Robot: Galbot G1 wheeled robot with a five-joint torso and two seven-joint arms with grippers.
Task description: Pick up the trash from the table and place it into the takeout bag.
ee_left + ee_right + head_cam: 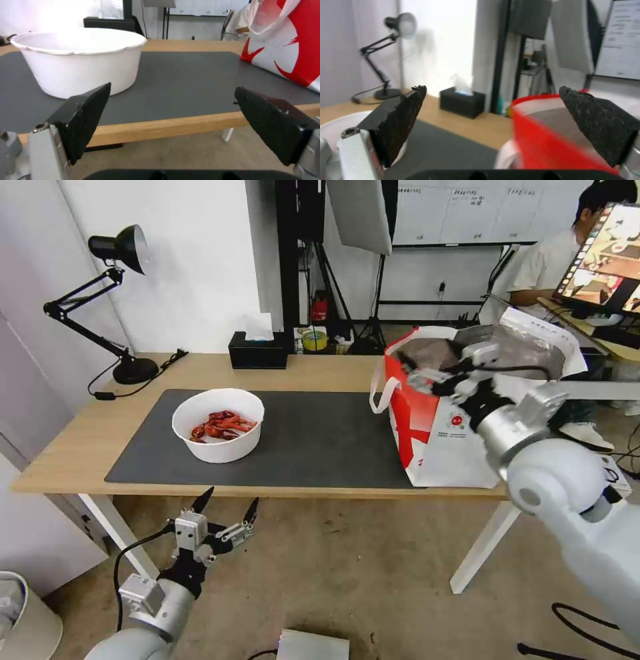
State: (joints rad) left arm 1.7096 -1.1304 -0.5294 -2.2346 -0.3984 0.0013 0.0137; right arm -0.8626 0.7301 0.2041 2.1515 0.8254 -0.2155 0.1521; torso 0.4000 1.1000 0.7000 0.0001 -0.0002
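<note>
Nearest, at the lower left of the head view: left gripper (227, 503), released, fingers (202, 499) spread and holding nothing, hanging below the front edge of the desk (320, 370) and over the floor. Seen from the left wrist view, the same black pads (90, 117) wide apart, with the desk edge and the dark grey mat (186, 80) just beyond them. On the mat, left of centre in the head view: white round bowl (218, 424) holding red crayfish shells (222, 425), upright, well apart from everything else; in the left wrist view, the bowl's white wall (83, 62) at upper left, contents hidden by the rim. At the right end of the desk, centre right of the frame: takeout bag (443, 413), white and red, standing upright with its mouth open, silver lining visible inside, one white loop handle (379, 390) drooping down its left side, small round red logo (457, 421) on the front. Over the bag's open mouth, right gripper (440, 373), reaching in from the lower right on a grey arm; released, fingers parted and empty, as the right wrist view shows with both black pads (400, 120) far apart and the bag's red rim (540, 117) between them. Farther back, along the rear edge of the desk: black tissue box (257, 350) with a white tissue standing out of it, upper centre, and a black desk lamp (120, 300) at upper left, its base on the desk's back corner.
</note>
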